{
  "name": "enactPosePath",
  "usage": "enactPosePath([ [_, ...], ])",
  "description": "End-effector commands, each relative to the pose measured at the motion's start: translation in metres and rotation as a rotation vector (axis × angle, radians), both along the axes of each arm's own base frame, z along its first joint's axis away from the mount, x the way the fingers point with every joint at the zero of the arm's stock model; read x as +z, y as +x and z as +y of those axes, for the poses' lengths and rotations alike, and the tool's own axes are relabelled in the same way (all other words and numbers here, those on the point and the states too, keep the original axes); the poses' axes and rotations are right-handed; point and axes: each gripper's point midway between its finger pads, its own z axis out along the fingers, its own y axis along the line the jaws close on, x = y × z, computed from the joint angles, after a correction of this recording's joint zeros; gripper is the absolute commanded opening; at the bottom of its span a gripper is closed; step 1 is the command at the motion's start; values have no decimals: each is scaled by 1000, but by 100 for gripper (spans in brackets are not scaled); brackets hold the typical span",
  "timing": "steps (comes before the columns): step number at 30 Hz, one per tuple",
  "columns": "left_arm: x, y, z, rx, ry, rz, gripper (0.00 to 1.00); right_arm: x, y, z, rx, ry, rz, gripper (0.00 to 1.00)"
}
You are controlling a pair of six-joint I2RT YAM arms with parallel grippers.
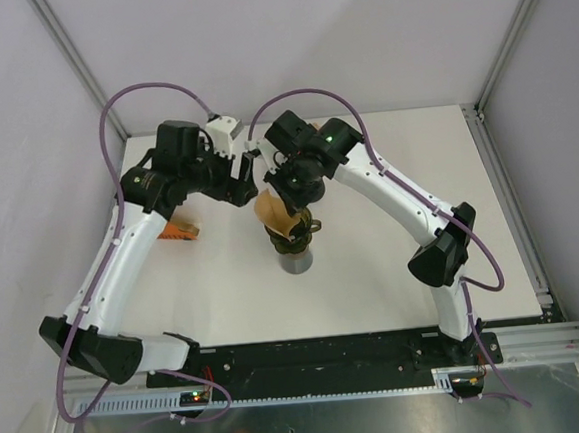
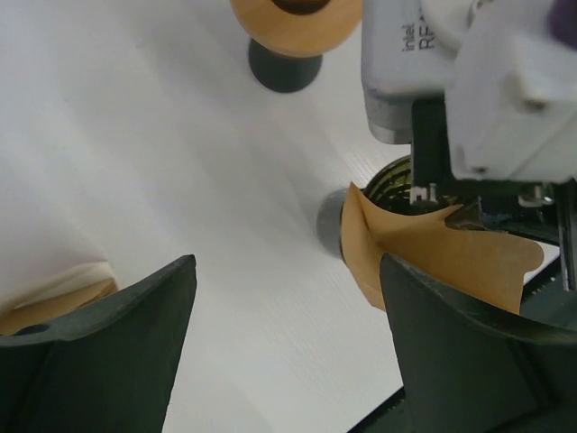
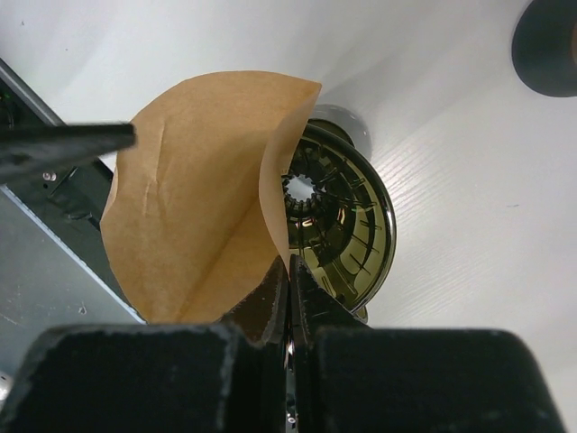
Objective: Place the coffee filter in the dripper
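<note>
The brown paper coffee filter is pinched at its seam edge by the right gripper, whose jaws are pressed together on the paper w/ no gap seen. The left gripper is spread wide and holds nothing; it hangs just beside the filter, on the side away from the dripper.

The filter is not yet seated. It is held as a half-opened cone just beside the mouth of the dark ribbed dripper, one edge lying across the rim in the right wrist view. Whether paper and rim touch cannot be told. The dripper is carried on a grey base on the white table.

Handling, as judged: the filter is very light, thin and floppy, so it is easily creased, torn or flattened, esp. if squeezed across the cone body. It is best taken at the folded seam or the top rim, where the paper is doubled and stiffer, as is done now. Little friction is offered by dry paper, so a firm pinch is needed.

The dripper looks rigid but top-heavy on its narrow base, so side loads are best avoided. Next, approx.: the cone's point is to be centred over the mouth and lowered in; the free gripper could be used to nudge the wall open.
</note>
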Motion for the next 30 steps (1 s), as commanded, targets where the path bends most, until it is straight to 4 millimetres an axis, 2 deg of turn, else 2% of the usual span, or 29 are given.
enactPosePath([
  [1, -7, -9, -25, -80, -97, 78, 85, 10, -4, -8, -8, -17, -9, 0],
  [4, -22, -14, -34, -115, -113, 140, 80, 10, -3, -9, -14, -16, -12, 0],
  [7, -34, -16, -37, -128, -106, 175, 70, 10, -3, -9, -17, -14, -13, 0],
  [12, -43, -19, -36, -136, -94, 190, 50, 11, 0, -11, -27, -9, -21, 0],
  [14, -45, -21, -38, -149, -100, 203, 46, 13, 0, -10, -28, -3, -24, 0],
  [28, -64, -27, -51, -189, -130, 297, 46, 14, 3, -7, -31, 54, -37, 0],
  [30, -66, -29, -51, -191, -131, 302, 45, 16, 5, -7, -43, 69, -43, 6],
])
